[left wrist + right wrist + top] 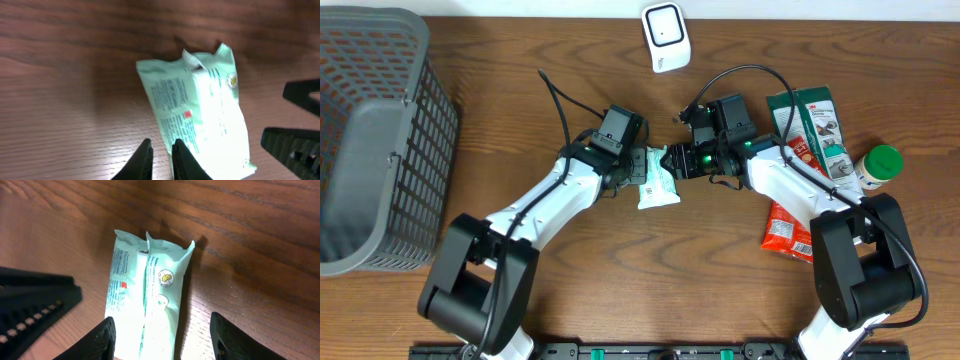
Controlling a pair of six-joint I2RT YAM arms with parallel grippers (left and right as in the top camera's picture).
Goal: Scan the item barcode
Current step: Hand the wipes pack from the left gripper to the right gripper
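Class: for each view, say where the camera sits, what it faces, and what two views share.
Overhead: above the table, looking straight down; both arms, left hand, right hand.
Left wrist: on the left arm, facing the green packet; own fingers at bottom.
Right wrist: on the right arm, facing the same packet; own fingers spread.
Shared: both wrist views show the packet and the other hand.

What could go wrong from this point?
The left tool has its fingers almost together at the very edge of the packet. Such a thin hold, if it is a hold at all, could slip on lifting.
The right tool is open astride the same packet, so the two tools crowd it and might collide.
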